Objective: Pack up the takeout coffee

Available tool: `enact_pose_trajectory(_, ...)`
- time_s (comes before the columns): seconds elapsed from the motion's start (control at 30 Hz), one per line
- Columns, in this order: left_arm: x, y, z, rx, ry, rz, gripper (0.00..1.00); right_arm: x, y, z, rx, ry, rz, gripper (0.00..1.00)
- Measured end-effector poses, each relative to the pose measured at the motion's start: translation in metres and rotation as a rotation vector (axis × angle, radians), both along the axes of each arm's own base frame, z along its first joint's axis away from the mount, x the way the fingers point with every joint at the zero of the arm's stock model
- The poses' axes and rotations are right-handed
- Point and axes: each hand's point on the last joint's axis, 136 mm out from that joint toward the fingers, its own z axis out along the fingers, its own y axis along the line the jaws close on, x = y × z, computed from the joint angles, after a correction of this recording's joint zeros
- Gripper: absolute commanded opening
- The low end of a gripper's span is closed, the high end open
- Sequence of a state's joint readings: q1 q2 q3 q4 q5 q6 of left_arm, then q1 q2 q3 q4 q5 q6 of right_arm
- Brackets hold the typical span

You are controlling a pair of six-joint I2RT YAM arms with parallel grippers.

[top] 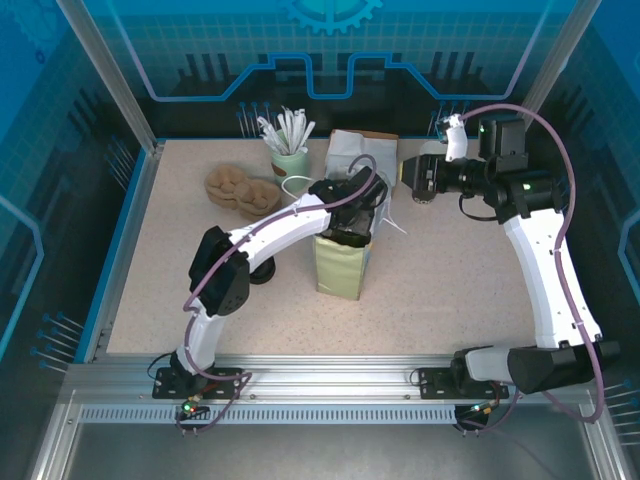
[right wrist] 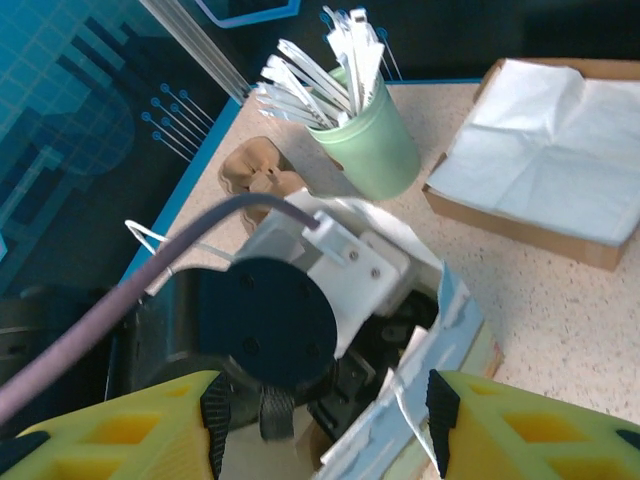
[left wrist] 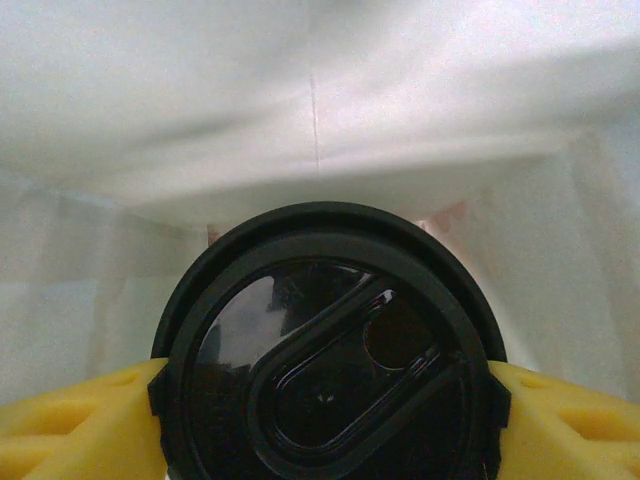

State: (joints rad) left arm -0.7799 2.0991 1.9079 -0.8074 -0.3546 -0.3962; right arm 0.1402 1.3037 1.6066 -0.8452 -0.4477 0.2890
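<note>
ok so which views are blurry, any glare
left wrist: glossy sheen on the coffee's black lid, white bag behind it soft and washed out; right wrist: near yellow fingers blurred, green cup sharper; top external: even light, crisp

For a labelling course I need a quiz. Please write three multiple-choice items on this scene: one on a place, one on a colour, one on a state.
1. Where is the coffee?
A) inside the bag
B) on the table
C) in the carrier

2. What colour is the stick cup?
A) red
B) black
C) green

3. How is the left gripper?
A) open, empty
B) shut on the coffee
C) shut on a napkin

Answers: 1 A, white bag walls surround it; 2 C, its side is pale green; 3 B, yellow fingers press it on both sides.
</note>
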Motion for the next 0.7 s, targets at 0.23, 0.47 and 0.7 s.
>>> enact_pose_trajectory(0.23,0.005,0.001,-0.003,-0.016,0.023,0.025,0.72,-0.012,-0.012,-0.012,0.001,0.039,-0.091,0.56)
enact_pose_trajectory(0.47,0.008,0.001,-0.006,-0.024,0.036,0.029,0.71,-0.015,-0.019,-0.036,0.001,0.116,-0.153,0.55)
enact_pose_trajectory(0.7,0.009,0.000,-0.011,-0.033,0.031,0.029,0.71,-0.014,-0.019,-0.053,-0.011,0.178,-0.210,0.55)
